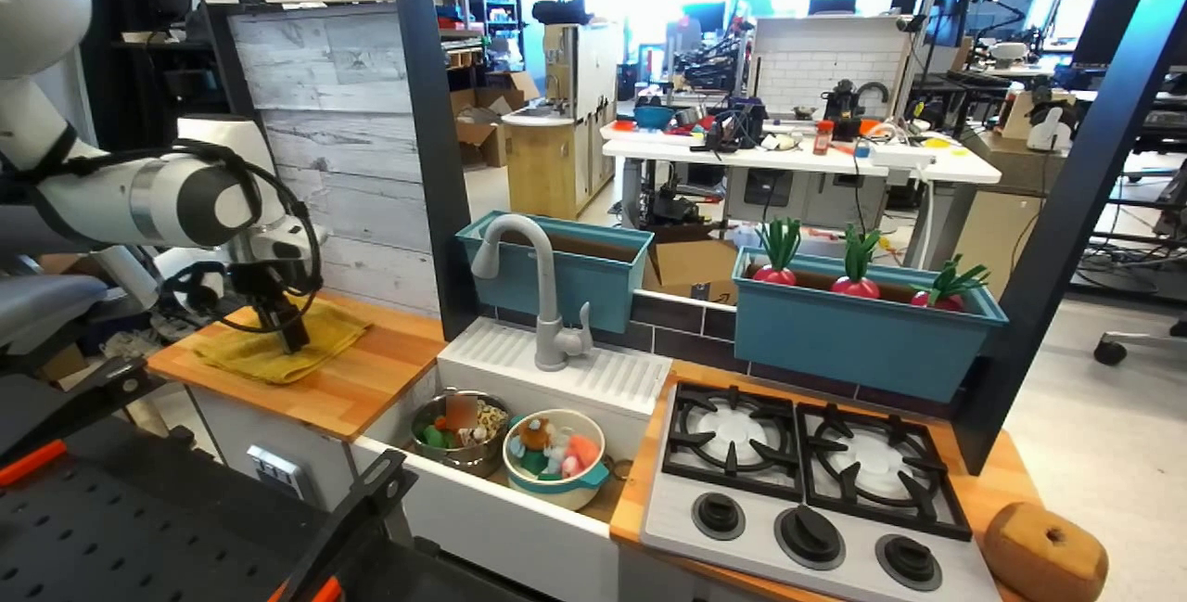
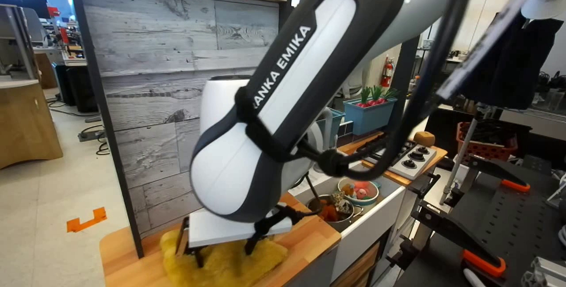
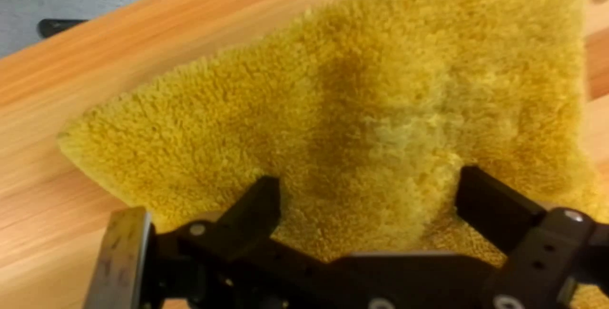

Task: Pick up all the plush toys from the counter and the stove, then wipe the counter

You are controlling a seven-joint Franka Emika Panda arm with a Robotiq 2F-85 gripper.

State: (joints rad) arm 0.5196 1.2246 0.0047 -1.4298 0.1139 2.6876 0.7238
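Several toys [image 1: 535, 435], exterior views only

The yellow cloth [image 3: 342, 123] is showing a rough, shaggy pile, while the butcher-block counter [image 3: 190, 23] is looking smooth, with wood grain. The plush toys [image 1: 581, 452] are appearing soft and fuzzy. The steel pot [image 1: 468, 463] is giving a metallic gloss. The planter boxes [image 1: 862, 342] and the faucet [image 1: 545, 277] are resembling smooth plastic; the stove grates [image 1: 799, 449] are looking matt. The wall panel [image 2: 154, 57] is bearing the grain of weathered wood.
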